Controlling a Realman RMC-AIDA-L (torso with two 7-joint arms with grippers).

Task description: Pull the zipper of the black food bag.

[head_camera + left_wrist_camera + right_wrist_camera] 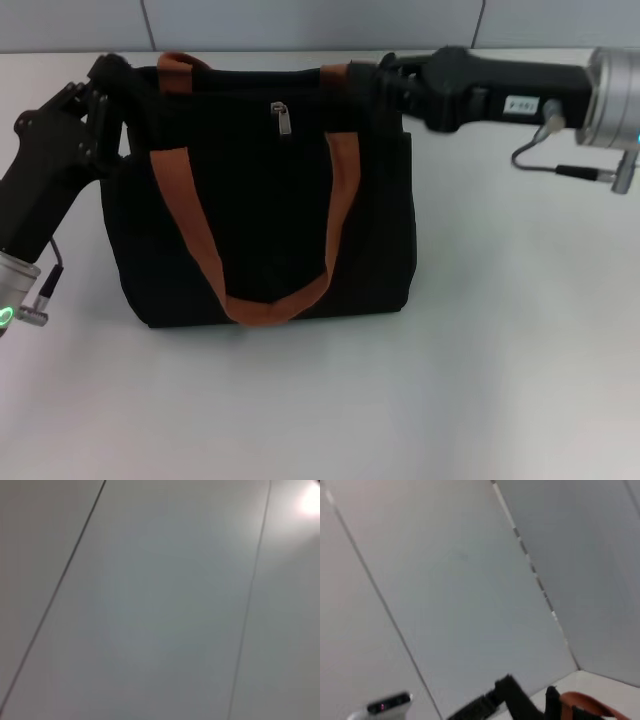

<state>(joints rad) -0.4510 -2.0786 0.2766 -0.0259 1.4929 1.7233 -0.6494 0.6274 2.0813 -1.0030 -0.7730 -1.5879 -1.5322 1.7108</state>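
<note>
The black food bag (260, 200) is standing upright on the white desk (500, 380), toward its far-left part, with one rust-orange handle (270, 300) drooping down its front face and a second handle (180, 62) arching over the top edge. The zipper (282, 118) is hanging near the middle of the zip line along the upper edge, its silver pull pointing down. The left hand (105, 85) is pressing against the bag's upper left corner, and whether its fingers are gripping the fabric I cannot tell. The right hand (385, 80) is reaching in at the upper right corner, touching the bag's top edge; its grip I cannot tell either. The right wrist view is catching an orange handle (585, 702) and grey wall panels (460, 580).
</note>
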